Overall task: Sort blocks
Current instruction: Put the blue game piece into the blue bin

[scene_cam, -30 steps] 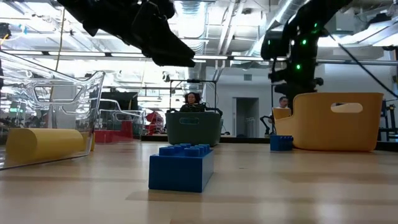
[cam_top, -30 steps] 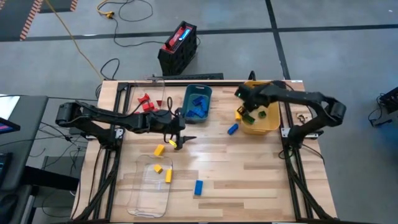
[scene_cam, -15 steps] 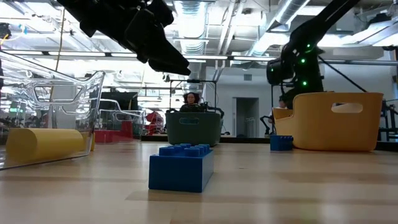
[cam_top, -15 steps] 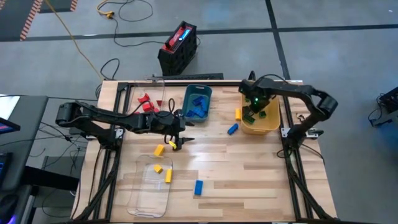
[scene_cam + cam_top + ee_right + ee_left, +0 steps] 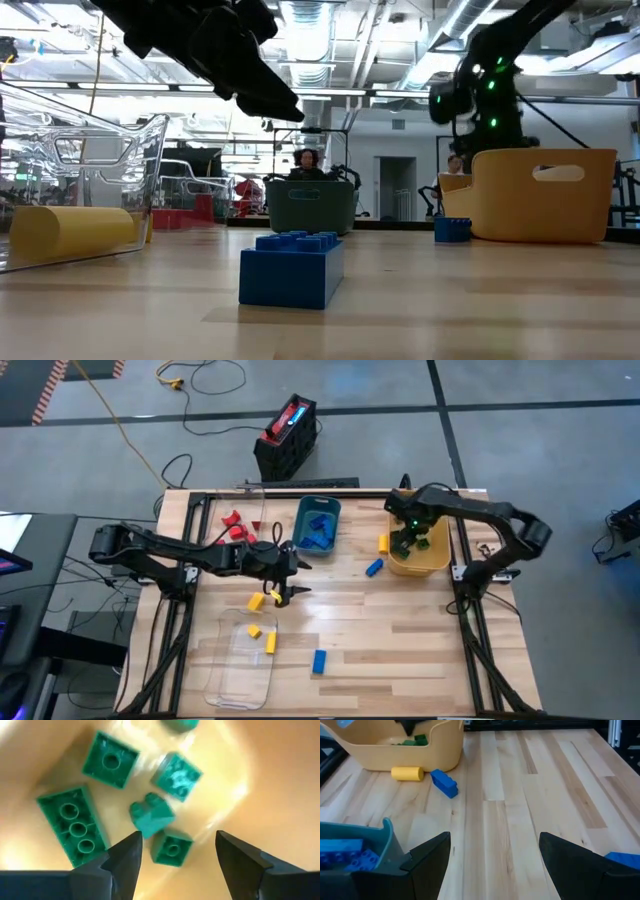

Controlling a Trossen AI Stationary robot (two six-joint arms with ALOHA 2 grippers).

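My left gripper (image 5: 290, 580) (image 5: 495, 840) hangs open above bare wood near the table's middle, just near of the teal bin (image 5: 318, 525), which holds blue blocks. My right gripper (image 5: 405, 542) (image 5: 177, 837) is open over the yellow bin (image 5: 435, 558), above several green blocks (image 5: 150, 815) lying on its floor. Loose on the table are a blue block (image 5: 373, 567), a yellow one (image 5: 383, 543), another yellow (image 5: 256, 601) and another blue (image 5: 319, 661). Two yellow blocks (image 5: 262, 637) lie in a clear tray, and red blocks (image 5: 234, 526) sit at the far left.
The clear tray (image 5: 240, 670) lies at the near left, a second clear tray (image 5: 255, 500) at the far left. Open wood stretches across the near right. A black and red case (image 5: 287, 435) stands on the floor beyond the table. A person (image 5: 308, 160) sits far behind.
My right gripper has swung from the yellow bin's left rim to above the bin's inside, and it has opened wider. The left gripper has kept almost still above the table.
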